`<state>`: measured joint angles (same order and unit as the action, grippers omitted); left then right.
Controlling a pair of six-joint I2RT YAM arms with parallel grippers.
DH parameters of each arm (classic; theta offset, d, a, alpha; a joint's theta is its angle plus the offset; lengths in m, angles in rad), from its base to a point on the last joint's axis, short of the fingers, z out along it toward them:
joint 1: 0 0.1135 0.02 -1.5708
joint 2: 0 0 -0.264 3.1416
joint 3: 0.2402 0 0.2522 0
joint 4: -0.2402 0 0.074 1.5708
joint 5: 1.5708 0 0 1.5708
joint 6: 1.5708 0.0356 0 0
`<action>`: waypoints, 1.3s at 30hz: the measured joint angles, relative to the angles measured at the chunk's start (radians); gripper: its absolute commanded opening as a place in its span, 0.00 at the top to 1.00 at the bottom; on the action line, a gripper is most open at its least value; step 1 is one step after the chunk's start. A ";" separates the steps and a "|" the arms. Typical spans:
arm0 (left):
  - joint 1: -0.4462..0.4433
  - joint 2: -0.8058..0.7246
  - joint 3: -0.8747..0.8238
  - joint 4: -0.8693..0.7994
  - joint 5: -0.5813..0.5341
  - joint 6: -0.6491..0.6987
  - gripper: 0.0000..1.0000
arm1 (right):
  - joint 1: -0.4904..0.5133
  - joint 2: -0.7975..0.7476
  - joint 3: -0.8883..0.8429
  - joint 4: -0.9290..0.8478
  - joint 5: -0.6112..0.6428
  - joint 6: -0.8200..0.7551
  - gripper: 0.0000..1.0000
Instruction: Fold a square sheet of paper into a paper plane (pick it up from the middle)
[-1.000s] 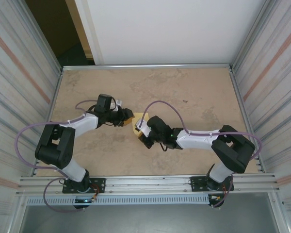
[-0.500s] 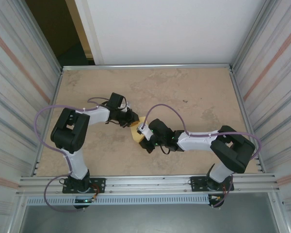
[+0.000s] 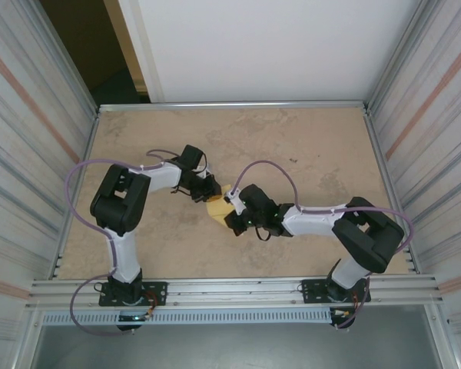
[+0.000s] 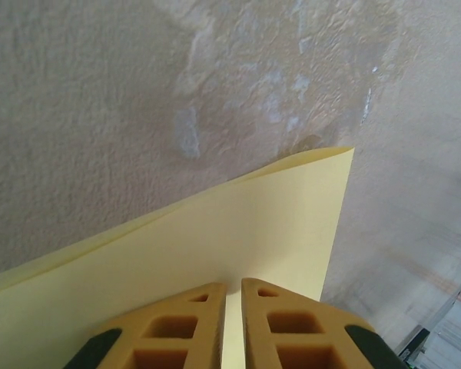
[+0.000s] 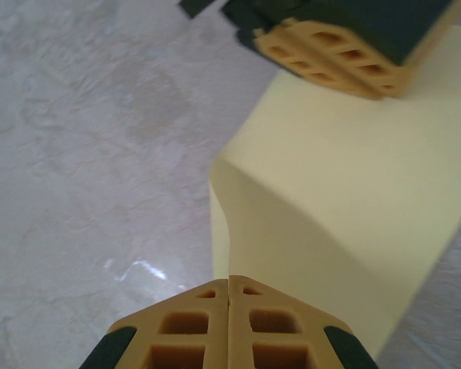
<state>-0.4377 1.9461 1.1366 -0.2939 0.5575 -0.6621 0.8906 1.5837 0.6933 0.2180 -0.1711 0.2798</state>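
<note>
Square sheet of paper (image 3: 217, 207), one, bent

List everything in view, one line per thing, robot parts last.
square sheet of paper: one, pale yellow, bent over, mid-table between both grippers
table: one, mottled tan, under everything
frame rails: silver, along the table's edges
side walls: two, ribbed grey, left and right
back panel: one, white, behind the table
cables: purple, one along each arm
left gripper: one, orange-yellow jaws slightly open, pressing on the sheet
right gripper: one, orange-yellow jaws shut on the sheet's bent edge
</note>
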 measured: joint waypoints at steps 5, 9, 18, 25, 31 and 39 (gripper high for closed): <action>-0.001 0.010 0.016 -0.019 0.000 0.021 0.85 | -0.023 0.012 0.002 -0.020 0.024 0.035 1.00; -0.001 0.018 0.026 -0.024 0.006 0.035 0.85 | -0.031 0.035 0.014 -0.052 0.045 0.054 1.00; -0.003 0.023 0.043 -0.041 0.010 0.053 0.82 | -0.038 0.053 0.037 -0.101 0.083 0.080 1.00; -0.014 0.023 0.063 -0.052 0.018 0.077 0.79 | -0.041 0.073 0.061 -0.115 0.089 0.080 1.00; -0.016 0.032 0.101 -0.069 0.017 0.091 0.82 | -0.042 0.092 0.072 -0.117 0.088 0.080 1.00; -0.018 0.067 0.117 -0.091 0.016 0.105 0.84 | -0.049 0.099 0.080 -0.119 0.088 0.080 1.00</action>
<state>-0.4561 2.0129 1.2533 -0.3851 0.5732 -0.5571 0.8413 1.6829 0.7738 0.0990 -0.0830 0.3595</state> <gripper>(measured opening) 0.164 0.043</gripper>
